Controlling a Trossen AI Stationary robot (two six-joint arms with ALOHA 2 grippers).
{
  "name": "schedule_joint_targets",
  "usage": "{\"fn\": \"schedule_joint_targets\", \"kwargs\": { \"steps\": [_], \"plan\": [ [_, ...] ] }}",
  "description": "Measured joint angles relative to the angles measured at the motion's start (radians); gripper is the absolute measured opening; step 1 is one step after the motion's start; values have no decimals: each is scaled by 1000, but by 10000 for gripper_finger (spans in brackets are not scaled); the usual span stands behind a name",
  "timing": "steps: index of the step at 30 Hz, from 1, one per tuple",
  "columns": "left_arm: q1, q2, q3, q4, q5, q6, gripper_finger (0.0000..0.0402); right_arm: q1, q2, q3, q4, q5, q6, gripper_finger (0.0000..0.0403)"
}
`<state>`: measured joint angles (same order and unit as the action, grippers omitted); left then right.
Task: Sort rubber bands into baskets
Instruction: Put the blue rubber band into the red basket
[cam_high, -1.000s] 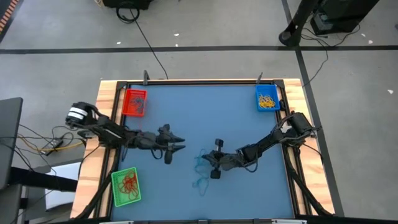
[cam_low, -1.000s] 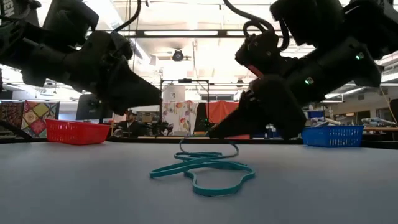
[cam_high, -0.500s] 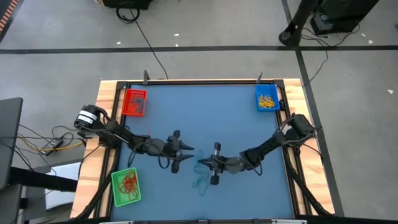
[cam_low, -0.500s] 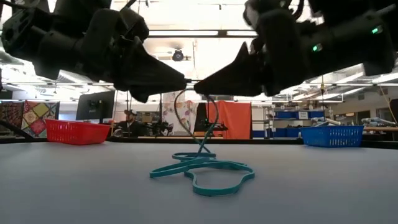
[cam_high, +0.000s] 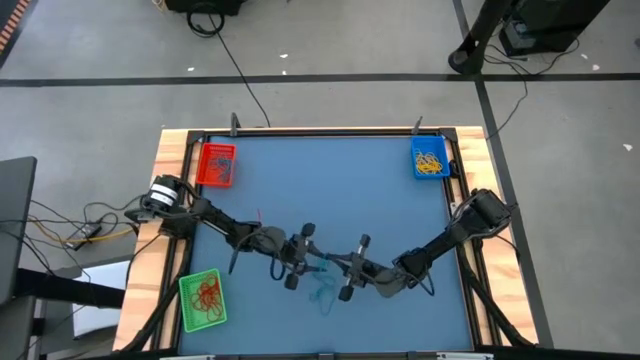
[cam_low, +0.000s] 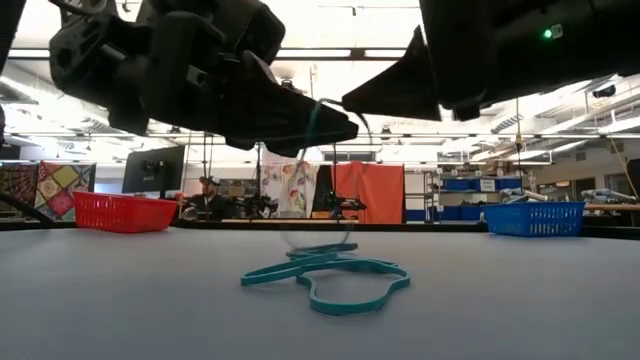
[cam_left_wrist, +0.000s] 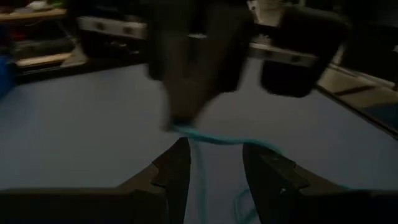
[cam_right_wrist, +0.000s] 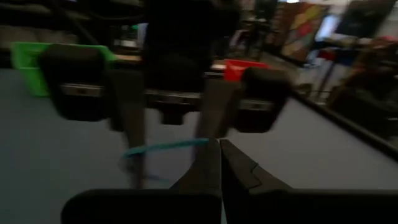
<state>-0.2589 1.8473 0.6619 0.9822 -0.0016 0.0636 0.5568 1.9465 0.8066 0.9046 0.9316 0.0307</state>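
Note:
My right gripper (cam_high: 331, 265) hangs above the table's middle near part, shut on a teal rubber band (cam_right_wrist: 165, 147). The band runs down to several teal rubber bands (cam_low: 328, 275) lying flat in a small heap on the table. My left gripper (cam_left_wrist: 217, 168) faces it, open, with the lifted strand (cam_left_wrist: 200, 163) passing between its two fingers. In the low view the left gripper (cam_low: 345, 128) sits just below the right gripper (cam_low: 350, 100). The red basket (cam_high: 217, 165), blue basket (cam_high: 431, 158) and green basket (cam_high: 203, 300) stand at the table's corners. My right gripper pinches one teal rubber band's upper end (cam_right_wrist: 200, 143) between its two fingertips. The fingers lie nearly level, coming from the table's right. The band is drawn up thin below them, and its lower part stays on the heap (cam_low: 310, 252). My left gripper: whether its fingers touch the strand, I cannot tell.
The blue basket holds yellow bands, the green basket holds red ones, and the red basket (cam_low: 125, 212) is at the far left. Black cables (cam_high: 75, 232) lie off the table's left edge. Bare blue tabletop (cam_high: 330, 190) stretches toward the far edge.
My right gripper has risen from the table with one teal band, pulling its upper part clear while the rest stays on the heap. My left gripper has gone toward the table's right, rolled about its own line, and come up against the right gripper around the lifted strand.

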Motion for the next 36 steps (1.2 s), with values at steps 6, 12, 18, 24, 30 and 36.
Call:
{"fn": "schedule_joint_targets", "kwargs": {
  "steps": [6,12,18,24,30,36],
  "plan": [
    [17,3,23,-32,25,7,144,39,0,0,-1,141,-13,2],
    [39,3,23,-35,-4,-44,66,57,0,-1,-1,177,-27,2],
    [39,3,23,-30,-2,-41,8,60,-1,-1,-1,231,-36,2],
    [54,3,23,-26,1,-46,64,86,-1,-1,-1,312,-63,2],
    [69,3,23,-47,2,-73,169,112,-1,-1,-5,343,-61,2],
    [69,3,23,-27,50,-72,265,108,-2,-1,-105,343,31,2]
  ]
}}
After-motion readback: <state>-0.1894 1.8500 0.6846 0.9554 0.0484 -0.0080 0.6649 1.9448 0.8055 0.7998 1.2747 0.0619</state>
